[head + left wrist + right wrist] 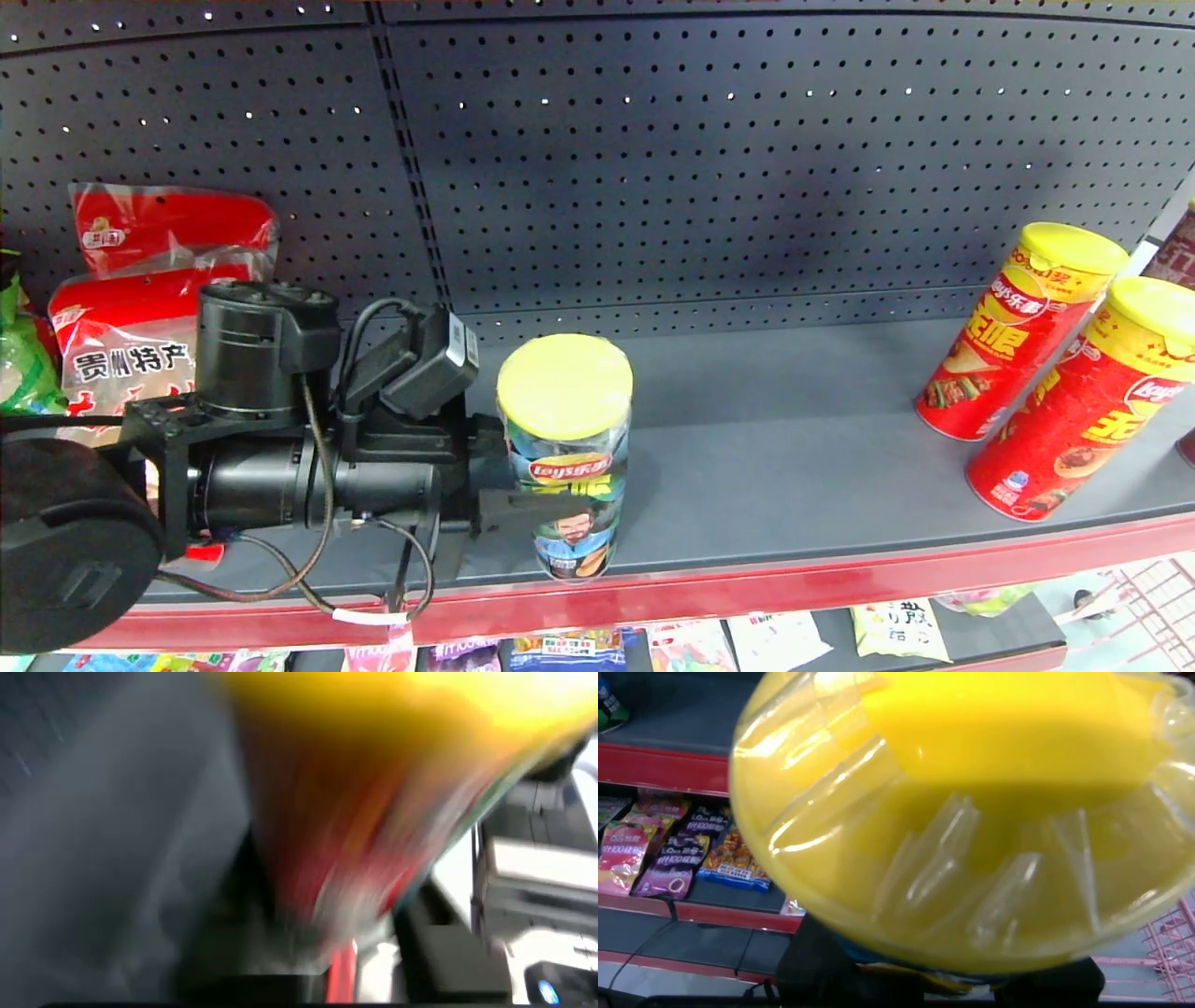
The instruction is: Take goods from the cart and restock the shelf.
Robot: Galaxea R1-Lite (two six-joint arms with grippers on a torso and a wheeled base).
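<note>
The left gripper (541,495) is reaching in from the left over the near part of the shelf (794,467), and its jaws are opening at the blue crisp can's lower body. That can is standing upright with its yellow lid up, its base sitting on the shelf just behind the red front lip (840,569), left of the middle. In the left wrist view the can is showing as a blur of yellow and red close to the camera.

The right gripper (934,980) is grasping a second can (971,812). Its yellow lid is sitting right under the wrist camera, and dark jaws are flanking the can's body on both sides. This can is hanging in the air in front of the lower shelves, resting on nothing.

Far to the right on the same shelf, two red cans with yellow lids are standing close together. One (1022,331) is sitting farther back and the other (1083,411) is nearer and more to the right. Both appear to be leaning to the right.

At the left end, red bags (140,280) are leaning against the dark pegboard back (747,168), partly hidden by the arm, and a green pack (23,364) is showing at the very edge.

Under the red lip, snack packets (775,639) are lying on a lower shelf.
</note>
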